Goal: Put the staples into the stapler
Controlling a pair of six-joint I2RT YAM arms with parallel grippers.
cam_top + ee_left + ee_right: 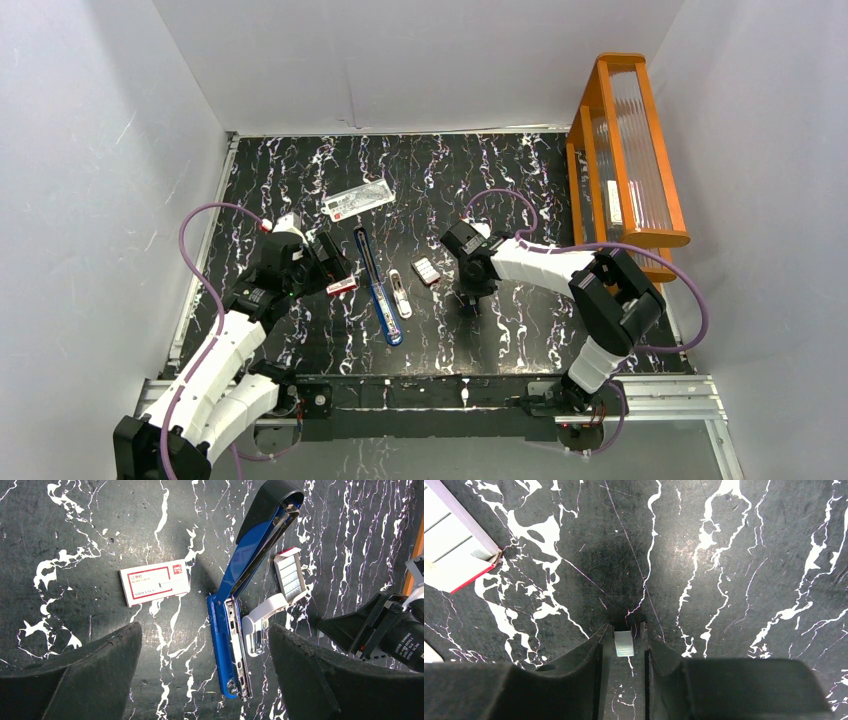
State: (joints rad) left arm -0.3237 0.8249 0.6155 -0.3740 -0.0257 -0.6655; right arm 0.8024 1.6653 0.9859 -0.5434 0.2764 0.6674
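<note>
Stapler (384,308) lies swung wide open near the middle of the worktop (520,340). The half with the silver rail faces up at the near end, and the black-and-blue half stretches toward the far side. A short silvery strip of staples (624,644) stands between the right jaws, which are still open wider than the strip. They point straight down at bare worktop, to the right of the stapler and apart from it. The open tray (427,271), with more staples in it, sits between the stapler and those jaws. A small white item (400,293) lies just beside the stapler's right edge. The red-and-white sleeve (342,286) rests to the stapler's left. The left jaws are spread wide and hold nothing, above the sleeve and the stapler. A clear packet (358,200) lies farther back, and an orange rack (620,60) stands at the right edge.
</note>
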